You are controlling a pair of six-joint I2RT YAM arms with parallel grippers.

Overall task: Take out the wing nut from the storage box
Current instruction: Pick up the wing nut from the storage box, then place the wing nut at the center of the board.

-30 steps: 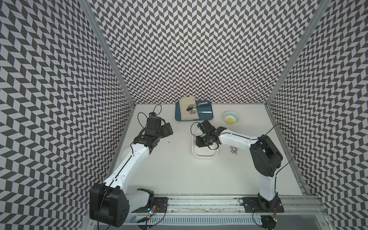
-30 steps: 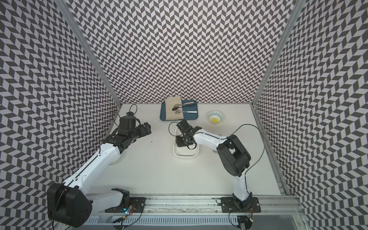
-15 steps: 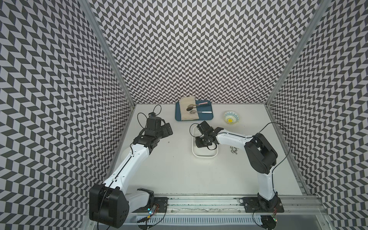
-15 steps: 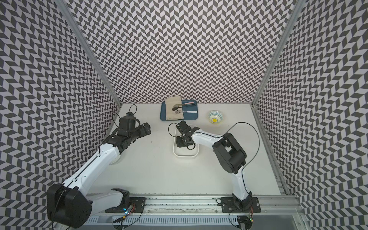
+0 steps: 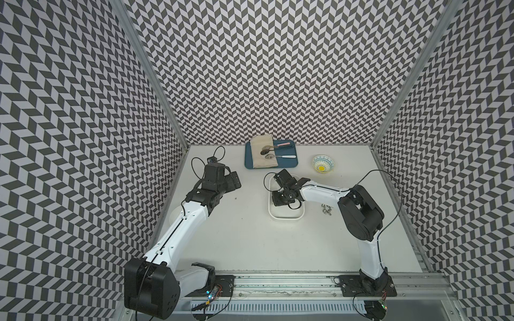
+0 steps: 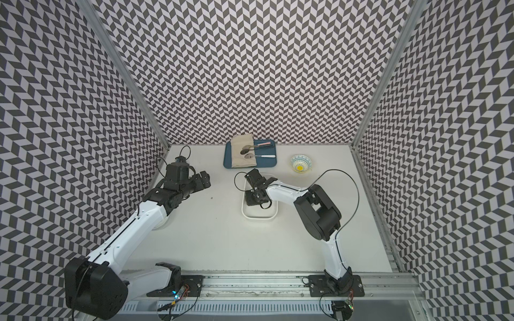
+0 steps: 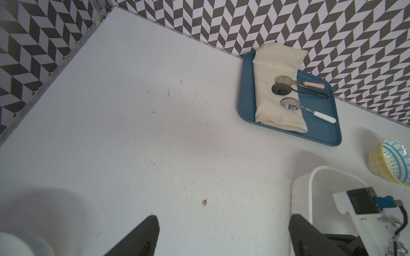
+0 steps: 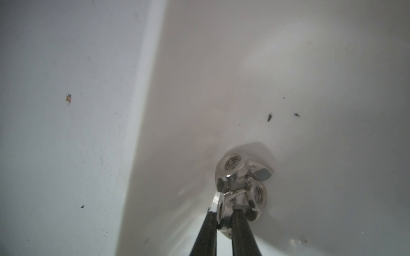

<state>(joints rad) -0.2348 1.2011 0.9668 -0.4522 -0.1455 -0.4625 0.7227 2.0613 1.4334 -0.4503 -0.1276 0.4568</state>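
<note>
Black fingers (image 8: 207, 232) of the right tool (image 8: 224, 221) pinch one wing of a wing nut (image 8: 240, 197) low inside the white storage box (image 5: 286, 214), another nut (image 8: 233, 165) touching it. The left tool (image 7: 224, 219) gapes wide above the surface (image 5: 250, 244). Beyond sit a blue tray (image 5: 289, 164) and patterned bowl (image 5: 315, 162).

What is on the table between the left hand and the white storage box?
Only bare table and one tiny dark speck lie between the left hand and the storage box, as both top views show.
</note>
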